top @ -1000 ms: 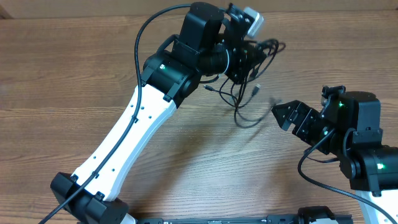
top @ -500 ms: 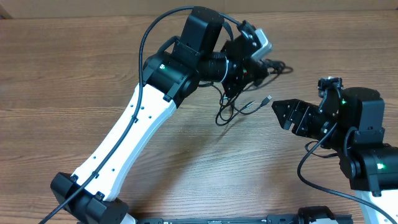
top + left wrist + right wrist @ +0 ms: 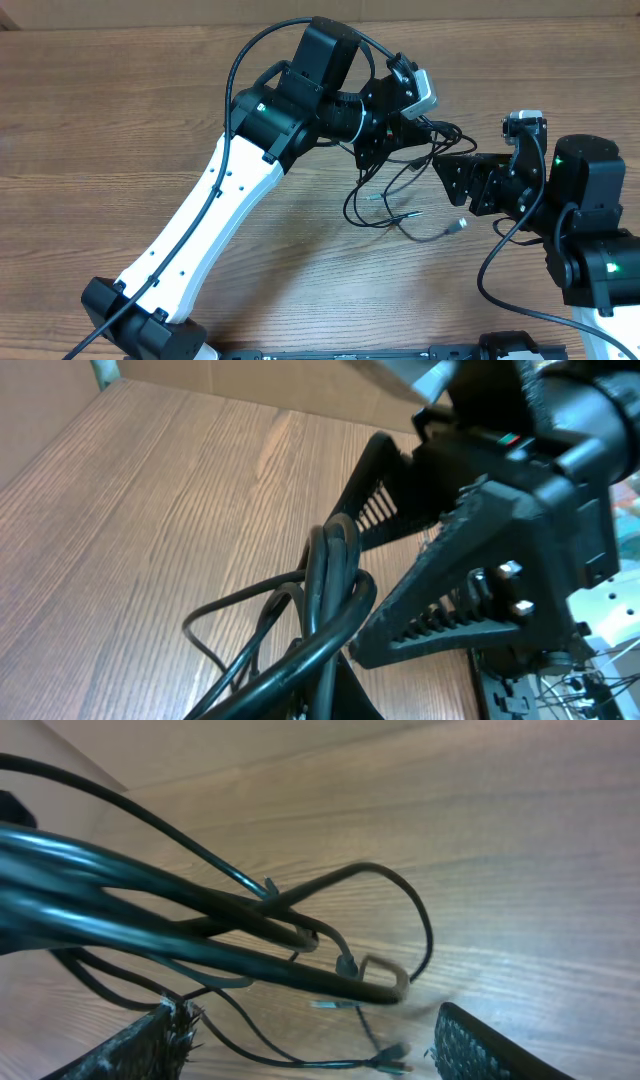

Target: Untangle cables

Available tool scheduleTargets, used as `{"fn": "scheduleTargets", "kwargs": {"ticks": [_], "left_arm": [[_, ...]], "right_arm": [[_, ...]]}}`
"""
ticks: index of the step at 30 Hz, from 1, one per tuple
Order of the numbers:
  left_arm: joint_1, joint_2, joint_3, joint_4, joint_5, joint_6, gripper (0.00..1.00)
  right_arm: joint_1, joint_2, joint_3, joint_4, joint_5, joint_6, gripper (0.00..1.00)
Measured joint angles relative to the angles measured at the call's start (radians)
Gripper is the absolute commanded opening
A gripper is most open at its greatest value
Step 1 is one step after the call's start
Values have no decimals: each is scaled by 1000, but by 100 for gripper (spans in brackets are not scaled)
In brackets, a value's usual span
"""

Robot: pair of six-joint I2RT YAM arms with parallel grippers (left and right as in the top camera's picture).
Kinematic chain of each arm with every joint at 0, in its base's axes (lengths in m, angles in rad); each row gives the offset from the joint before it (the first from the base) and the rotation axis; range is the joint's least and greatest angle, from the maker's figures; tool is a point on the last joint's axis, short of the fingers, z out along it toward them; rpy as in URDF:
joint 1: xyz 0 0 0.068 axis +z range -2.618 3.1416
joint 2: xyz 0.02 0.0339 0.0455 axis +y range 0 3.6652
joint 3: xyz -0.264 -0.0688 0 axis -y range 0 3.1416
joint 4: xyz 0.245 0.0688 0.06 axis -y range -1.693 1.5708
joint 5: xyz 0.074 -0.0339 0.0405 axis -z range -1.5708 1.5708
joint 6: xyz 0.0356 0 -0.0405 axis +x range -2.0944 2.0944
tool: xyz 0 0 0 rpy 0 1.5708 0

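The left gripper point(image 3: 392, 125) pinches the thin black plug-ended cables point(image 3: 385, 200) aloft. The right gripper point(image 3: 448, 180), fingers spread, sits at their three o'clock. Closing on several strands at once could tighten the tangle.

cables point(image 3: 150, 910): blurred near lens, cut off left | right fingers point(image 3: 140, 1045): cropped at bottom edge | plug point(image 3: 458, 225): too small, maybe USB

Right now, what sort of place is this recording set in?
Probably a robotics lab bench rather than a home: a wood-grain table, the left arm and right arm based at its near edge, and a tangle of thin black cables.
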Motion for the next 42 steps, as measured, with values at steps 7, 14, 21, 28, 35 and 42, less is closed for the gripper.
{"fn": "scheduleTargets", "kwargs": {"ticks": [7,14,21,28,35,42], "left_arm": [[0,0,0,-37,-6,11,4],[-2,0,0,-62,-4,15,4],[-28,0,0,-120,25,157,4],[-28,0,0,-145,16,247,4],[-28,0,0,-145,-34,272,4],[-29,0,0,-140,-48,262,73]], "right_arm": [[0,-26,0,72,-1,-128,76],[0,-30,0,112,-16,-283,62],[0,-31,0,100,-130,-462,33],[1,-31,0,94,-201,-538,10],[1,-31,0,90,-243,-548,4],[1,-31,0,79,-253,-514,4]]}}
